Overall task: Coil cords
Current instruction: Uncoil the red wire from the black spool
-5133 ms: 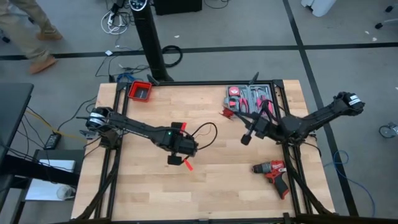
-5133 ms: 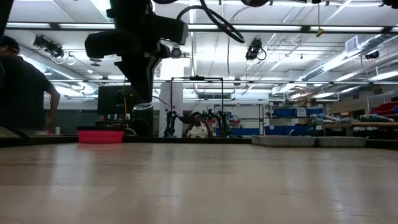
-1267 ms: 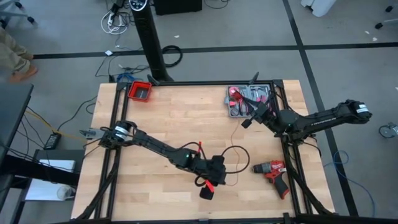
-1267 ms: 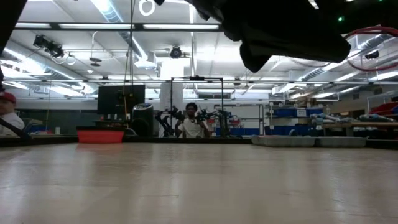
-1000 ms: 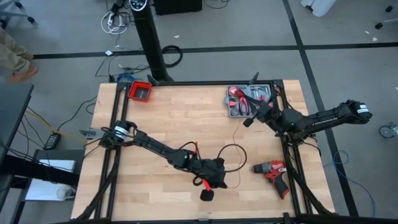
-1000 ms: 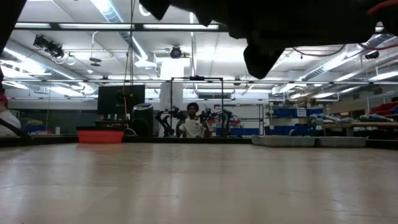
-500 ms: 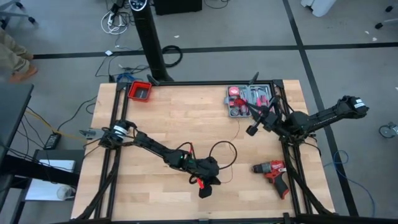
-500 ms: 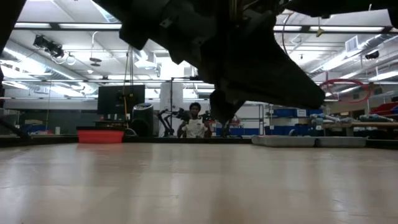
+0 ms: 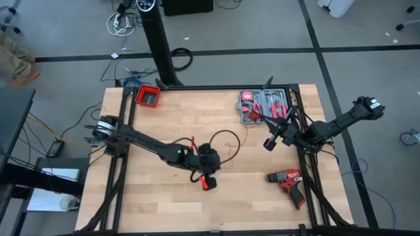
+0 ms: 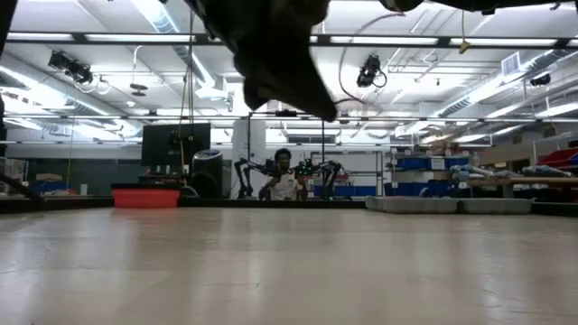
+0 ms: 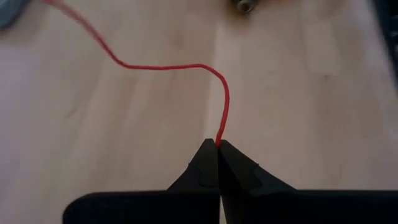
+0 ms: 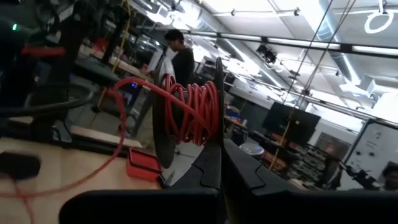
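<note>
Left gripper [image 11: 217, 144]: jaws clamped on the cords [image 11: 163, 66] mid-tabletop [image 9: 164, 128]; red wire trails off, far end cut off. Right gripper [image 12: 219, 144]: jaws together on a coiled red bundle, raised near the tool tray [image 9: 264, 103]. Low view: dark arm blocks the grip.

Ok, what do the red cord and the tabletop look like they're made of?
The red cord looks like thin wire in smooth plastic insulation, judging by its even red colour and soft, kink-free curve; what lies under the insulation cannot be seen. The left end effector is shut on it. The tabletop looks like pale butcher-block wood with a slightly glossy finish: narrow jointed strips and visible grain.
</note>
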Controlling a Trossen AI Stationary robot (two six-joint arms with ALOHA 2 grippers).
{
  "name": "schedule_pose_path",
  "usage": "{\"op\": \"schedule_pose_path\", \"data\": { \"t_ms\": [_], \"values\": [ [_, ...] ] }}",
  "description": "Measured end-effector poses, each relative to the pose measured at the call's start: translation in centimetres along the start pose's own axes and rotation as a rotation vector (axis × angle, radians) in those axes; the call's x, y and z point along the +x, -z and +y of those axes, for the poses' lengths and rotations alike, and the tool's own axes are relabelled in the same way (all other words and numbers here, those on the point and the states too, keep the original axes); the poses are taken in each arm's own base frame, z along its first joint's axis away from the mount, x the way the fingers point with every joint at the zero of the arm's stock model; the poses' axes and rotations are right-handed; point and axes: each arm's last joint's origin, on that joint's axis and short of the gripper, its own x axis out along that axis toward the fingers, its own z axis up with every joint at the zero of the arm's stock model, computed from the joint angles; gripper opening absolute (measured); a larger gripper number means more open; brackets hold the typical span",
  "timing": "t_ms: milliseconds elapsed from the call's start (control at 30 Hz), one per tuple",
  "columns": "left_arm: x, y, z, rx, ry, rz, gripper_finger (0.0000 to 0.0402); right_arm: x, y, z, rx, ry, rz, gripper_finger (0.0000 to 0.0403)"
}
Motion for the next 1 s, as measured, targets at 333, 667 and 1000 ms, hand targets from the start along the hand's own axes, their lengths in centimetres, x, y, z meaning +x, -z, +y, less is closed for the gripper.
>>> {"op": "schedule_pose_path", "data": {
  "t_ms": [333, 667, 1000],
  "values": [
    [-3.4, -0.3, 1.0, 0.010, -0.090, 0.044, 0.0126, -0.6, -0.1, 0.3, -0.016, 0.007, 0.043, 0.0000],
    [-4.3, -2.0, 1.8, 0.000, -0.110, 0.007, 0.0172, -0.6, 0.0, 0.5, -0.004, -0.001, 0.049, 0.0000],
    [-5.7, -6.6, 2.5, -0.058, -0.160, -0.234, 0.0172, -0.1, 0.5, 1.4, -0.019, -0.016, 0.072, 0.0000]
  ]
}}
